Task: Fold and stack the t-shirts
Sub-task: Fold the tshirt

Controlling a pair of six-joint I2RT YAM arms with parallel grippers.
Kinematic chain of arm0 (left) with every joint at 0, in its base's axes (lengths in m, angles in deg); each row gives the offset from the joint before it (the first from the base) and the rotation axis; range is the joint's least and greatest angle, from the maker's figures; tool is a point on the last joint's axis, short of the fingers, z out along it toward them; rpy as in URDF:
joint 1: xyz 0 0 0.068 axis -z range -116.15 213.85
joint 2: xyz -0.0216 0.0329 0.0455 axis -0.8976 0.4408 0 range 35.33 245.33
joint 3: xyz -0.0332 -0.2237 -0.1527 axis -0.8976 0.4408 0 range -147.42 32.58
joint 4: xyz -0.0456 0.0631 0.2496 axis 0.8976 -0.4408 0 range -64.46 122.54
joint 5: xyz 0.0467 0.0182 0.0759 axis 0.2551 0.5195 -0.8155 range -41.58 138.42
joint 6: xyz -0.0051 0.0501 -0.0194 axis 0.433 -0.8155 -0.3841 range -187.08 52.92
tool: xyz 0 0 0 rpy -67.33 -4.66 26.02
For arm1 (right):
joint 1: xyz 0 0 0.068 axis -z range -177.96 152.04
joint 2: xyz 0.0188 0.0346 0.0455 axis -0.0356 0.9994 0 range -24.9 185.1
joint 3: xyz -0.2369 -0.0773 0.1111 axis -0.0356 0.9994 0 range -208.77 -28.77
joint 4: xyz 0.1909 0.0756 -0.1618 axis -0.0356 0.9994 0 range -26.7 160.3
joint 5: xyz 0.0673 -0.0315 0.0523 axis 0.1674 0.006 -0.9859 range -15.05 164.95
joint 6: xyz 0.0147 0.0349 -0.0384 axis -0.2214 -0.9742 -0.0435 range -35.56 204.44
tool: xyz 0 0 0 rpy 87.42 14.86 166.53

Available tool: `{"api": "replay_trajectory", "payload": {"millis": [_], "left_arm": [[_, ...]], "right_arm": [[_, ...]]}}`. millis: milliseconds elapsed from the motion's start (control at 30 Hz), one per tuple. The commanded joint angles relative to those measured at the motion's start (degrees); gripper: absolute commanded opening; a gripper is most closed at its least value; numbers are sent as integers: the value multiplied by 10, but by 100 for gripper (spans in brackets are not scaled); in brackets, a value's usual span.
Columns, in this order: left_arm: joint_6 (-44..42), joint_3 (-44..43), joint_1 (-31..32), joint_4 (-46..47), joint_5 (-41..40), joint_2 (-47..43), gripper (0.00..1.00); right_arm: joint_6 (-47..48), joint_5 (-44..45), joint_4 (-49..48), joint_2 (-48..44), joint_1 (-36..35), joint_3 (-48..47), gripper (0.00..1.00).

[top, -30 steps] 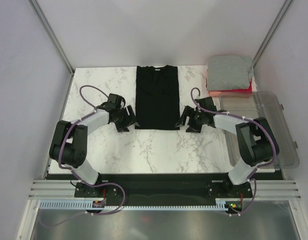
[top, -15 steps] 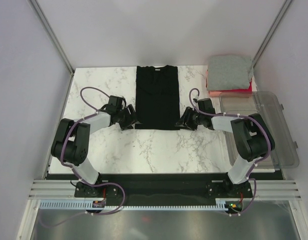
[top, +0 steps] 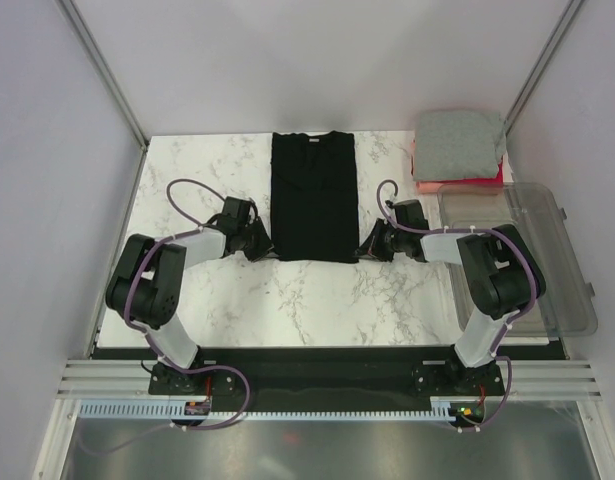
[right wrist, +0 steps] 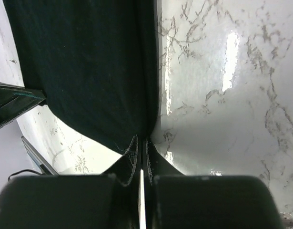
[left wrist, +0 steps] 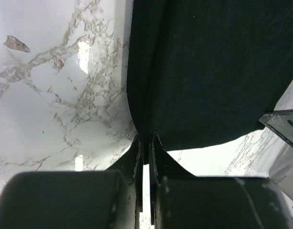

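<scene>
The plain black short-sleeved cloth t-shirt [top: 314, 195] lies as a narrow strip on the white marble bench [top: 197, 170], stretching away from the jaws; the left gripper [left wrist: 146, 143] and right gripper [right wrist: 142, 143] each have jaws pinched shut on a near hem corner, probably to carry that hem forward for a crosswise fold; the folded grey t-shirt [top: 459, 143] waits beyond the right jaws.
</scene>
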Motion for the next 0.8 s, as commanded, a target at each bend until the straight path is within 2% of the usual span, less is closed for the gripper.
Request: {"api": "replay_trajectory", "payload": {"millis": [0,167,300,433,500,533,667,767], "left_arm": [[8,-5,5,4,-10,0,2],[14,-9,50,-53,-41,-48,2],[44,17,114,-92,-69,-133,2],[87,30,220,-157,-126,-227,2],[113,39,246,-197,-149,-269,2],[122,41,269,-214,-157,-288,2],[176,63,313,-267,-193,-409,2],[199,86,334,-288,-181,-467,2]], "right_arm": [[2,6,6,6,-3,10,0],[-1,-4,28,-51,-9,22,0],[26,13,113,-133,-23,42,0],[33,29,216,-278,-35,84,0],[30,43,258,-333,-36,95,0],[29,47,298,-392,-38,105,0],[-16,42,372,-525,-44,134,0],[-52,35,408,-610,-63,158,0]]}}
